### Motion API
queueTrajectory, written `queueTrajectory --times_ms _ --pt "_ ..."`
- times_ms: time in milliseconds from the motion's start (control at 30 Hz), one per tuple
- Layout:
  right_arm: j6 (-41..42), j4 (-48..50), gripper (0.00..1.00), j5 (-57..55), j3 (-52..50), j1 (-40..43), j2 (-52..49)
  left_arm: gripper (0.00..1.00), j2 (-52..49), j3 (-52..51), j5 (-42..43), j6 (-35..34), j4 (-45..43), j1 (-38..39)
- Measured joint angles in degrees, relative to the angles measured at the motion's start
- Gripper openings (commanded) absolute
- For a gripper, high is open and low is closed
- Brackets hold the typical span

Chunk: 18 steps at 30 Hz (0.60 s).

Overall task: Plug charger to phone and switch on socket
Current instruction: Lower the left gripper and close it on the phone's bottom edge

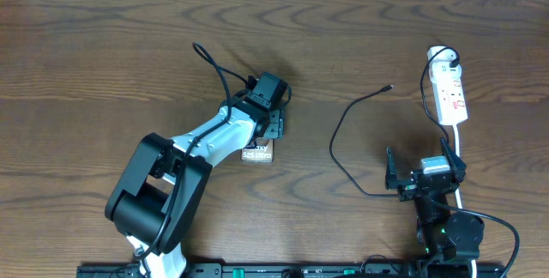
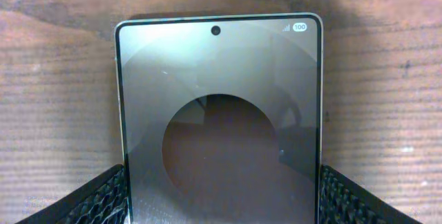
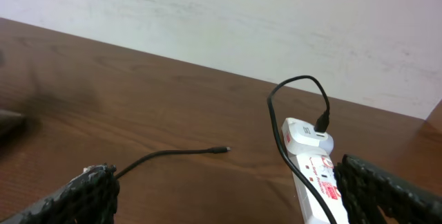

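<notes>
The phone (image 2: 219, 65) lies flat near the middle of the tabletop (image 1: 103, 55), between the fingers of the left pincer (image 2: 222, 174). The pads sit at its long edges, but I cannot tell whether they squeeze it. The right pincer (image 3: 224, 172) gapes wide and empty beside the socket (image 1: 451, 98), where the charger (image 1: 341, 132) is plugged in, its free tip on bare wood.

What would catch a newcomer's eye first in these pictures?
The dark phone lies face up left of centre on the table, the left gripper straddling it. On the right, a thin black cable loops, its tip free, from a white power strip further back; the open right gripper sits nearer the front.
</notes>
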State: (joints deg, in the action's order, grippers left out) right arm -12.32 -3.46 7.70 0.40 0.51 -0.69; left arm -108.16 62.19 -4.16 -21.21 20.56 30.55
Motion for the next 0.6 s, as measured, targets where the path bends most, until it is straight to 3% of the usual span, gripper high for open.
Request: queueTrajectory --times_ms 600 --pt "0.02 0.0 0.99 0.0 0.0 0.0 0.0 0.66 6.49 -0.79 10.23 0.0 3.06 0.0"
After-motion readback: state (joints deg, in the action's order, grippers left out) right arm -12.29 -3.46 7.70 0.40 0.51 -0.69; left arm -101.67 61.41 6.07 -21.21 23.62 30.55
